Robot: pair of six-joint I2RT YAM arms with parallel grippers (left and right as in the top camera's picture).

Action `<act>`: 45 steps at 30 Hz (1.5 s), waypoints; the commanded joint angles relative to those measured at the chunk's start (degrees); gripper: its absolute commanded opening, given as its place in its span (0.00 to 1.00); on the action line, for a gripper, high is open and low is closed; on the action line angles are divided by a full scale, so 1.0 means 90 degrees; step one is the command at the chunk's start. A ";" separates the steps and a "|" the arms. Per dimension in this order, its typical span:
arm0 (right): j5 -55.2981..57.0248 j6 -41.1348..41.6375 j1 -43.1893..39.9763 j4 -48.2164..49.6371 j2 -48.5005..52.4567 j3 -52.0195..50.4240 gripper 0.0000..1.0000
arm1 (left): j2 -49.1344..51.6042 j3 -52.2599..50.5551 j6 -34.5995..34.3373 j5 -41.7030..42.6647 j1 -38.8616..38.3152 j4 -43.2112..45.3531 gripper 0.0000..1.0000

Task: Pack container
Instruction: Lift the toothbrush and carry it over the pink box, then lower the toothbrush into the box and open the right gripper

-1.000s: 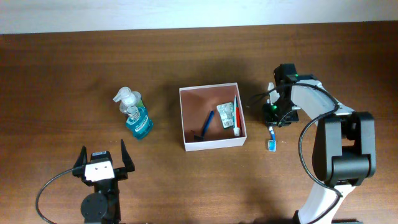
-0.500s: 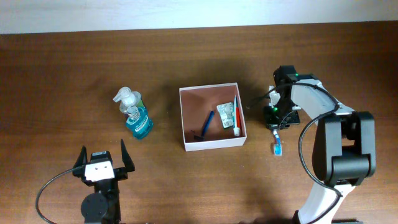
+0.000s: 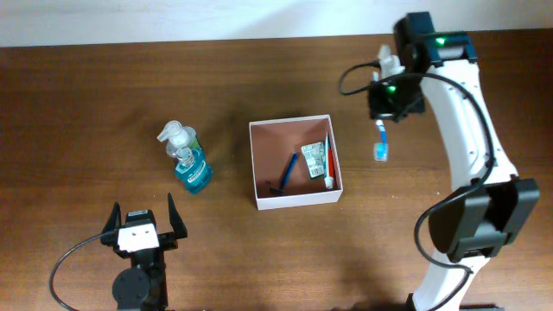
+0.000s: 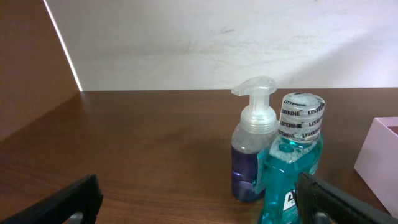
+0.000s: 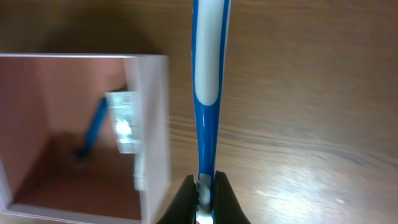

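Your right claw [image 5: 203,193]: clamped on blue toothbrush [image 5: 208,74], beside the container [image 3: 297,201].
Your left claw [image 3: 143,212]: wide open, empty; LISTERINE bottle [image 4: 292,168] and pump bottle [image 4: 254,149] ahead.

Toothbrush [image 3: 380,145] hanging below right pincer [image 3: 381,119], over worktop [image 3: 104,95]. Container [image 3: 298,200] sitting left of that pincer, slightly nearer base; razor [image 3: 285,175], packet [image 3: 313,161], tube [image 3: 328,164] lying inside. Bottles [image 3: 186,160] standing farther left, ahead of left pincer [image 3: 143,216].
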 commanded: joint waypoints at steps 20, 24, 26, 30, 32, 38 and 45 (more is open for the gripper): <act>0.0340 0.1297 0.2120 0.1100 0.0396 -0.0814 0.04 | -0.0036 -0.0036 0.0102 0.0022 -0.0032 0.0002 0.99; 0.0340 0.1542 0.2120 0.1107 0.0406 -0.1134 0.04 | -0.0036 -0.0036 0.0102 0.0022 -0.0032 0.0002 0.99; 0.0340 0.1627 0.2120 0.1137 0.0408 -0.1265 0.04 | -0.0036 -0.0036 0.0100 0.0022 -0.0032 0.0002 0.99; 0.0340 0.1627 0.2120 0.1297 0.0408 -0.1513 0.04 | -0.0036 -0.0036 0.0100 0.0022 -0.0032 0.0002 0.99; 0.0338 0.1627 0.2120 0.1297 0.0408 -0.1600 0.04 | -0.0036 -0.0036 0.0100 0.0022 -0.0032 0.0002 0.99; 0.0338 0.1627 0.2120 0.1324 0.0408 -0.1659 0.04 | -0.0036 -0.0036 0.0102 0.0022 -0.0032 0.0002 0.99; 0.0338 0.1625 0.2120 0.1190 0.0408 -0.1666 0.04 | -0.0036 -0.0036 0.0100 0.0022 -0.0032 0.0002 0.99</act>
